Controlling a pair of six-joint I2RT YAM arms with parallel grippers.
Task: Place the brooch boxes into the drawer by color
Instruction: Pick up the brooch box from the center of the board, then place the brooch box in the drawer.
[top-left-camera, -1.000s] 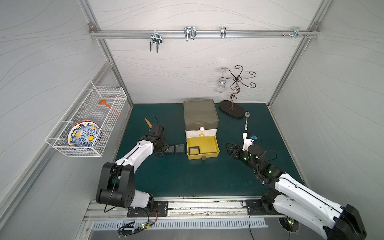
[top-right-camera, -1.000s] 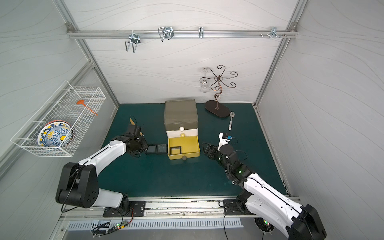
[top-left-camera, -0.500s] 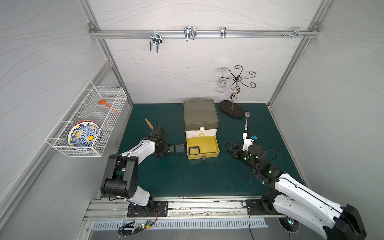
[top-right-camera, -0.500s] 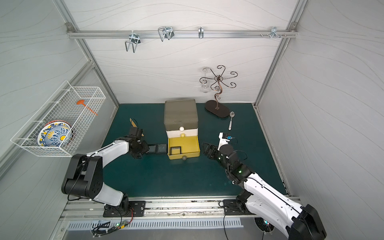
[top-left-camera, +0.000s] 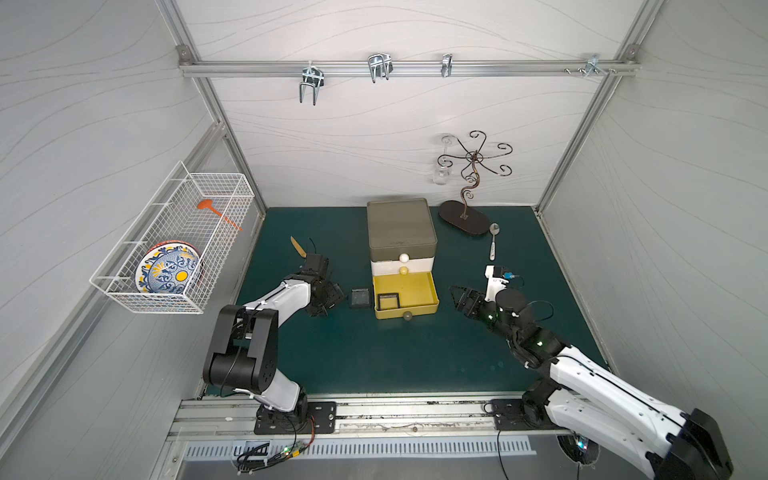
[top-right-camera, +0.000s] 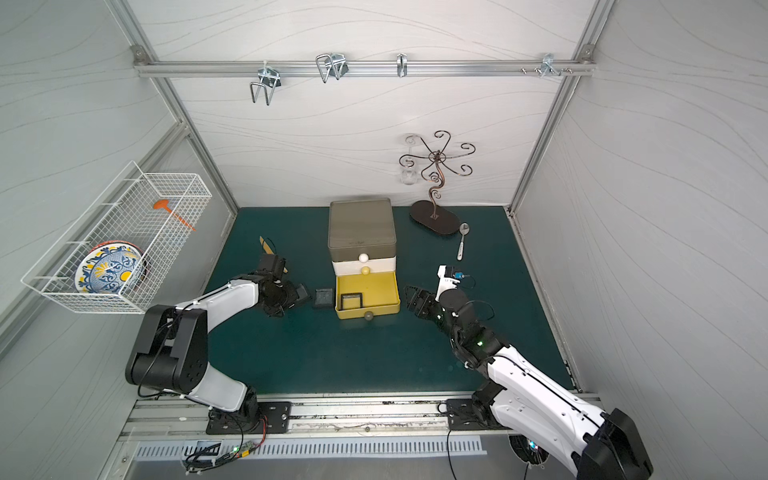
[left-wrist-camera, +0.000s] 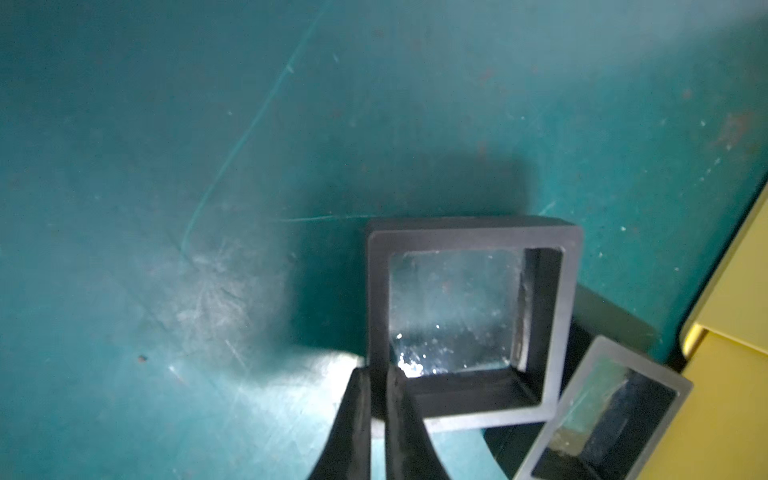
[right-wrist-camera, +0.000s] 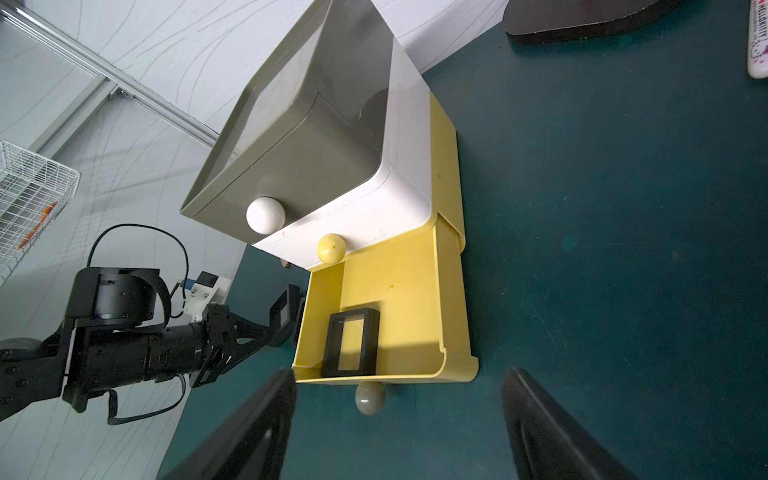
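Three black brooch boxes (top-left-camera: 360, 298) show on the dark green desk (top-left-camera: 374, 357), whose mat looks scuffed and scratched in the left wrist view. We see the left claw (left-wrist-camera: 376, 376) pinching one frame edge of the held box (left-wrist-camera: 473, 316), close to the loose box (left-wrist-camera: 602, 407) beside the drawer (top-left-camera: 401, 224). The stored box (top-left-camera: 388, 301) lies in the open yellow tier (top-left-camera: 415, 286). The right claw (top-left-camera: 463, 297) is spread wide, near the drawer's other side. White wavy-lined panels wall in the desk. A wire basket (top-left-camera: 158, 299) hangs on the left wall, and a rail (top-left-camera: 407, 68) with hooks crosses the back.
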